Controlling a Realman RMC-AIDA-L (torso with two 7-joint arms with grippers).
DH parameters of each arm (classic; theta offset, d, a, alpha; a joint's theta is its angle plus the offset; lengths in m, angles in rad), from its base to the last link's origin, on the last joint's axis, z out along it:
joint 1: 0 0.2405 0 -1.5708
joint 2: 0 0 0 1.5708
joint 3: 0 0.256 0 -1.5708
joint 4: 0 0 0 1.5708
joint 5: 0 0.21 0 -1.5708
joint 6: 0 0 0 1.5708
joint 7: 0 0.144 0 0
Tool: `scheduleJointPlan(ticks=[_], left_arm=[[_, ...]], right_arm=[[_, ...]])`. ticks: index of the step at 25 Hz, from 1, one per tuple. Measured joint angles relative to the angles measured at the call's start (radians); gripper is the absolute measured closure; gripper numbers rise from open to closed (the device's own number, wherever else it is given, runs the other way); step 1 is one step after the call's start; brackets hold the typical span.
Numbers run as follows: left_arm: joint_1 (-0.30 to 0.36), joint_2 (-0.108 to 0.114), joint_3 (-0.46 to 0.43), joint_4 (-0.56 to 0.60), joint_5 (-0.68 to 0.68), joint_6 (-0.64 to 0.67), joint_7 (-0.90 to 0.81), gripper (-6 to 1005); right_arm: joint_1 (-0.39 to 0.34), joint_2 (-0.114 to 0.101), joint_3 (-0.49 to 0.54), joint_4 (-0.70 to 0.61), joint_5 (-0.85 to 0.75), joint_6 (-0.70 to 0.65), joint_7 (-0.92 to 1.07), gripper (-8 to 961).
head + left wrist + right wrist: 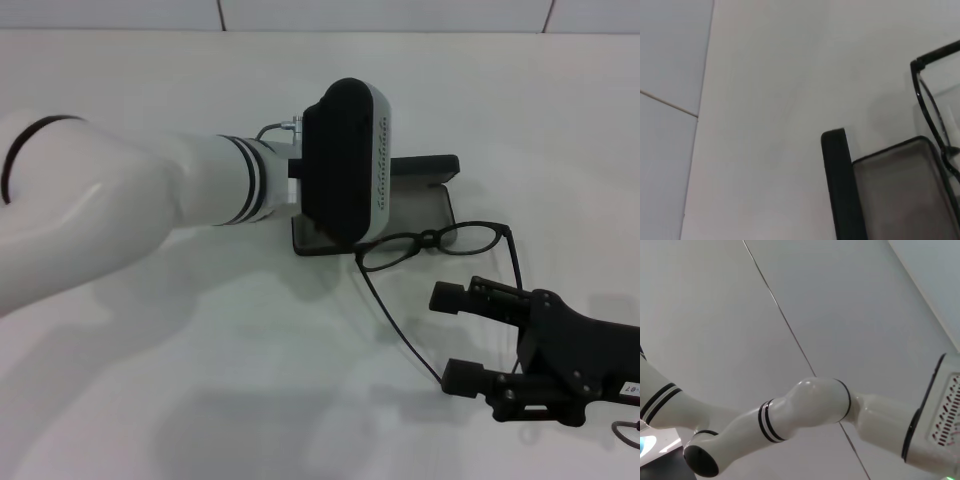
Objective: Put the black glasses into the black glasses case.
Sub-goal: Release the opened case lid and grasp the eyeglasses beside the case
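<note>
The left arm (pixel 150 205) reaches in from the left across the white table (pixel 200 380), and its wrist housing (pixel 345 160) hangs directly over the black glasses case (pixel 425 180), hiding most of it; whether the left gripper's fingers are apart or together cannot be told, as they do not show in any view. The case lies open, its lid standing at the far side and its grey-lined tray (pixel 900 195) facing up. In the left wrist view the lid's edge (pixel 840 185) and the tray show close up. The black glasses (pixel 435 243) rest just at the near edge of the case, the front frame touching or overlapping the tray rim, with the temple arms unfolded and trailing toward the robot. Further right, the right gripper (pixel 458 338) is held well above the table, fingers spread apart and empty, with one temple arm (pixel 405 335) ending near its lower finger (pixel 470 378).
</note>
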Motion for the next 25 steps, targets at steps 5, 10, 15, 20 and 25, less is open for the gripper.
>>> scheduleJointPlan(ticks=[5, 10, 15, 20, 25], left_arm=[[0.023, 0.001, -0.007, 0.064, 0.0, -0.001, -0.001, 456], [0.031, 0.002, -0.02, 0.11, 0.0, 0.003, -0.001, 457], [0.05, 0.001, -0.051, 0.202, -0.009, 0.095, -0.028, 458], [0.058, 0.004, -0.106, 0.325, -0.049, 0.27, -0.059, 459], [0.083, 0.006, -0.192, 0.419, -0.198, 0.38, -0.044, 461]], right_arm=[[0.003, -0.003, 0.0, 0.0, 0.003, 0.0, 0.002, 98], [0.006, -0.006, 0.0, 0.0, 0.005, 0.0, 0.004, 99], [0.006, -0.009, 0.005, 0.0, 0.005, 0.0, 0.004, 100], [0.007, -0.032, 0.026, 0.0, 0.005, 0.0, 0.022, 101], [0.01, -0.072, 0.051, 0.0, 0.002, 0.006, 0.053, 102]])
